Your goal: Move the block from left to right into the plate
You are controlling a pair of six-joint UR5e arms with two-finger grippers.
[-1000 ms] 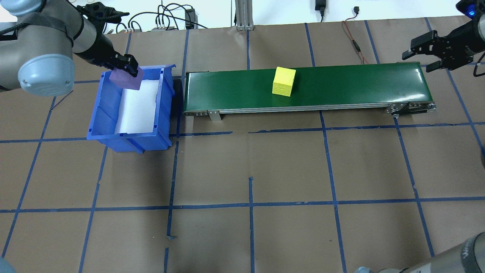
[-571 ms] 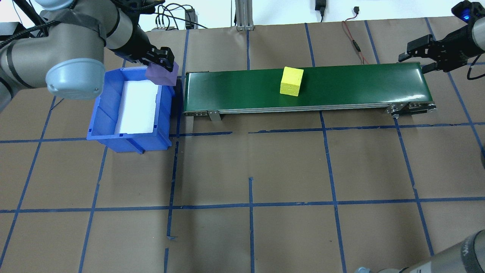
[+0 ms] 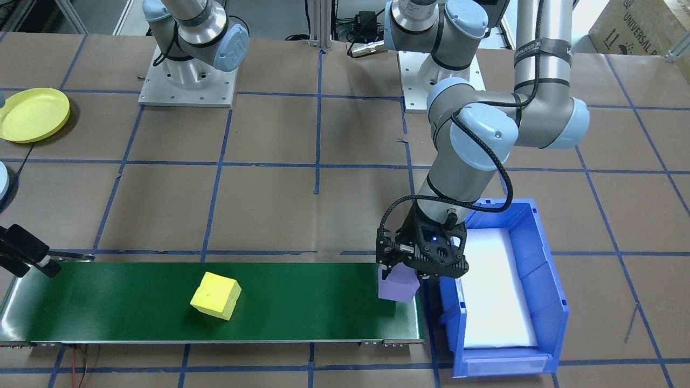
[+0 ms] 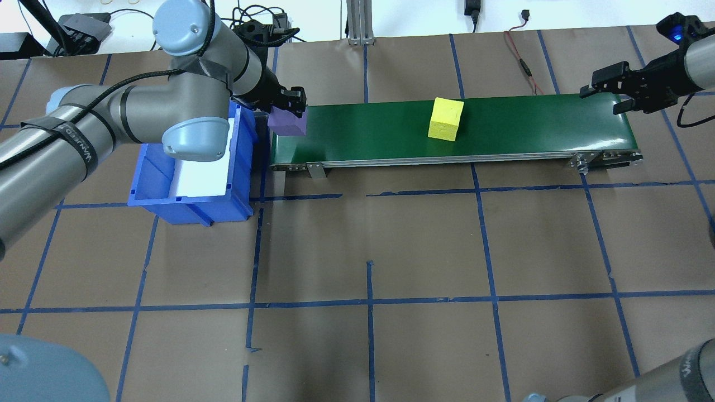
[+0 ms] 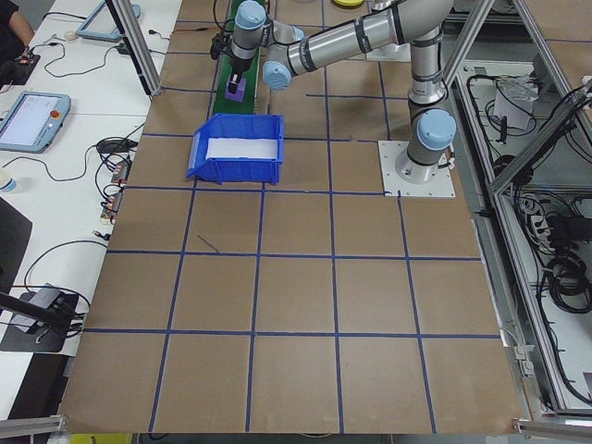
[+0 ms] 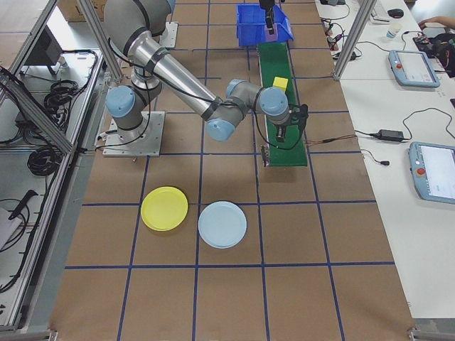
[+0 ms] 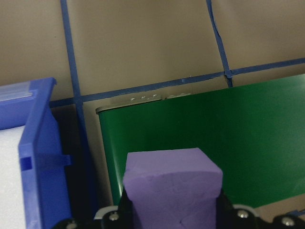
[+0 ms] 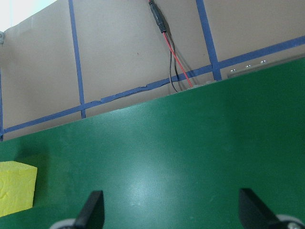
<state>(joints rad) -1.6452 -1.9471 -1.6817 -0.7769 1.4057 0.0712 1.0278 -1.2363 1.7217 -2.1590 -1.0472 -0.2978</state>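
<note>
My left gripper (image 4: 287,109) is shut on a purple foam block (image 4: 286,123) and holds it just above the left end of the green conveyor belt (image 4: 530,128), beside the blue bin (image 4: 241,162). The left wrist view shows the purple block (image 7: 171,183) gripped between the jaws. A yellow block (image 4: 446,119) lies on the belt a little right of its middle. At the belt's right end my right gripper (image 4: 609,97) stands open with nothing in it, and the yellow block (image 8: 16,187) shows at the left edge of its wrist view. The pale yellow plate (image 6: 164,208) lies on the table behind the right arm.
The blue bin (image 3: 550,280) holds only a white foam liner. A light blue plate (image 6: 222,224) lies next to the yellow plate (image 3: 32,115). A red and black cable (image 4: 522,61) runs behind the belt. Brown paper with blue tape lines covers the table.
My left gripper has carried the purple block rightwards from over the bin to over the belt's left end. The yellow block has moved right along the belt. The right gripper has shifted slightly left.
</note>
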